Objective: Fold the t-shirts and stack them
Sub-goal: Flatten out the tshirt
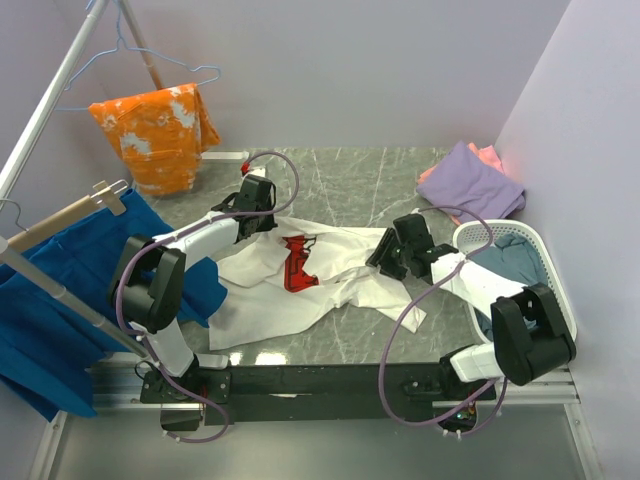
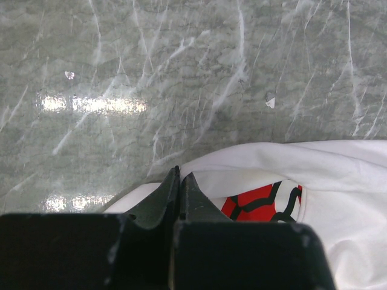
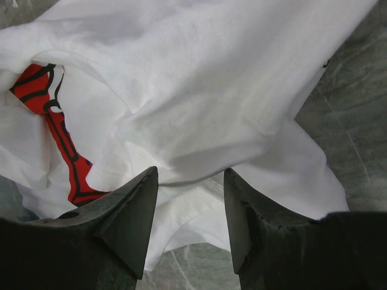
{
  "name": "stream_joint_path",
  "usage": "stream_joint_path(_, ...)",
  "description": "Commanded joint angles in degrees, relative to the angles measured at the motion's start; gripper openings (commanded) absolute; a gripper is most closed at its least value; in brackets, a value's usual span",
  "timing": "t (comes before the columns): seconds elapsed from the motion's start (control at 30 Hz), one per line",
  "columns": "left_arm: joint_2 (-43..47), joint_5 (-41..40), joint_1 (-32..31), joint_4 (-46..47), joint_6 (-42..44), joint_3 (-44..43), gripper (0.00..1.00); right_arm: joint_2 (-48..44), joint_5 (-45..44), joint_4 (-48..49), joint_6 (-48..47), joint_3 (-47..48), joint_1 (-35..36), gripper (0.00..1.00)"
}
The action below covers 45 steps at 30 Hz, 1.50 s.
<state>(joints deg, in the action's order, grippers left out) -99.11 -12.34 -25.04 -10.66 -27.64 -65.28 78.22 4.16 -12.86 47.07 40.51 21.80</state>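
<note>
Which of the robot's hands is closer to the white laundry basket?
The right hand. It sits over the white t-shirt's right part, just left of the laundry basket. The left hand is at the shirt's far-left edge, much farther away.

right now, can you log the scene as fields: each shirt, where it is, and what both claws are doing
white t-shirt: crumpled and unfolded on the marble table, red print showing
left claw: shut, tips at the white t-shirt's far edge
right claw: open, over the white t-shirt's right side
purple t-shirt: far right corner, lying over a salmon-pink t-shirt
grey-blue t-shirt: inside the white basket on the right
</note>
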Motion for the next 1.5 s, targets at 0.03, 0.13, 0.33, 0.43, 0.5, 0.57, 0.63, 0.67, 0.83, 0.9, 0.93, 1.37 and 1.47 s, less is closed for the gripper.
stream_joint_path(0.03,0.58,-0.05,0.16,0.37,1.01,-0.99,0.01,1.85,0.14,3.11,0.22,2.73,-0.27,0.55)
stream_joint_path(0.13,0.50,-0.05,0.16,0.55,0.92,-0.99,0.01,2.29,0.67,3.55,0.22,2.47,-0.36,0.54)
stream_joint_path(0.33,0.41,-0.40,0.16,0.29,1.09,-0.99,0.01,1.51,1.64,5.04,-2.23,3.34,-0.27,0.00)
stream_joint_path(0.43,0.15,-1.11,0.16,0.11,1.44,-1.52,0.01,-1.30,-0.98,4.52,-4.34,6.75,-0.27,0.00)
stream_joint_path(0.5,-0.20,-1.72,0.16,-0.42,1.97,-2.22,0.01,-2.10,-3.97,2.07,-5.93,9.57,-0.53,0.00)
stream_joint_path(0.57,-1.17,-2.95,0.34,-1.03,2.32,-3.89,0.01,-2.02,-7.31,1.18,-8.30,13.70,-1.32,0.00)
stream_joint_path(0.63,-2.48,-3.92,0.60,-1.73,3.11,-5.91,0.01,0.17,-7.50,0.73,-9.79,17.73,-3.78,0.00)
stream_joint_path(0.67,-3.01,-4.27,0.95,-2.00,3.29,-6.70,0.01,1.31,-7.68,0.82,-10.15,19.06,-4.74,0.00)
stream_joint_path(0.83,-8.10,-4.36,1.83,-2.61,6.54,-13.64,0.01,12.97,-5.22,2.49,-10.68,29.50,-10.71,0.00)
stream_joint_path(0.9,-12.04,-4.54,2.36,-3.40,8.38,-18.36,0.01,20.17,-4.70,2.41,-10.42,33.65,-11.69,0.00)
stream_joint_path(0.93,-13.55,-4.62,2.54,-4.02,8.91,-19.96,0.01,22.92,-4.34,2.40,-10.16,38.28,-12.83,0.00)
stream_joint_path(1.37,-35.44,1.62,10.18,-6.12,13.66,-48.70,0.10,54.32,-0.38,2.56,-5.85,76.12,-17.14,0.07)
stream_joint_path(1.47,-37.82,-0.49,11.76,-9.46,12.61,-54.95,0.57,53.28,2.15,6.34,-6.63,74.37,-17.85,0.43)
